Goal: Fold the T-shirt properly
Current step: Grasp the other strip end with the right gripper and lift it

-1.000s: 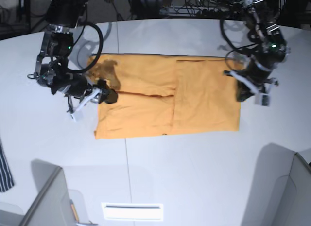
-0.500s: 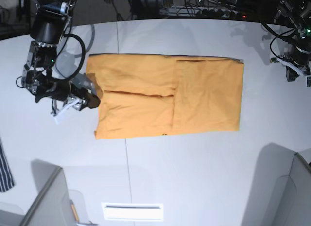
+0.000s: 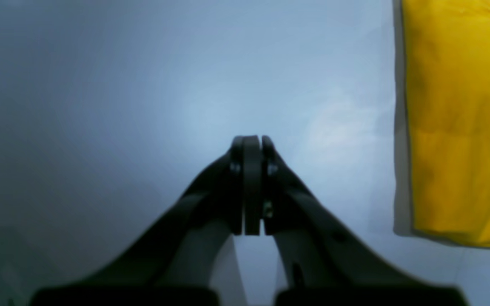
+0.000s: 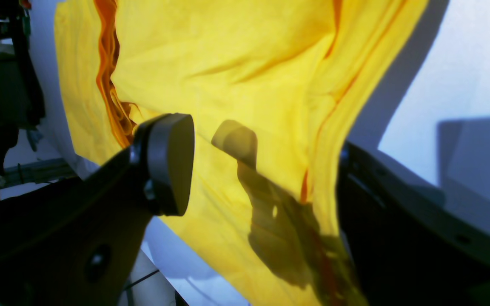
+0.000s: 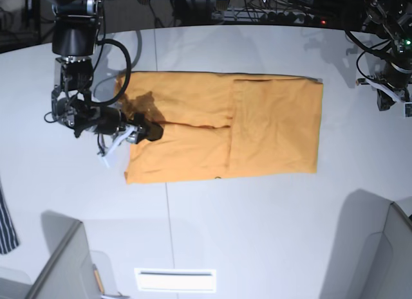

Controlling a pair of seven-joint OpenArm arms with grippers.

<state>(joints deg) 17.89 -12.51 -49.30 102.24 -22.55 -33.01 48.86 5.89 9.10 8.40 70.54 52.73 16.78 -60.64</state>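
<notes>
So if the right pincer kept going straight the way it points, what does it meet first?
The T-shirt: the right pincer is open, still above the orange-yellow cloth, so it would run into the fabric, probably along the near edge.

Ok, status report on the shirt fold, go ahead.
Left gripper shut, empty, off the cloth. Right gripper open, above the T-shirt edge. T-shirt flat, partly folded. Nothing in the way.

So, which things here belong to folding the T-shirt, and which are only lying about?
Belong to the job:
- T-shirt, partly folded, flat on the table
- right claw, open at the shirt's edge
- left claw, shut, off the shirt

Lying about:
- striped garment at the table's edge
- cables behind the table
</notes>
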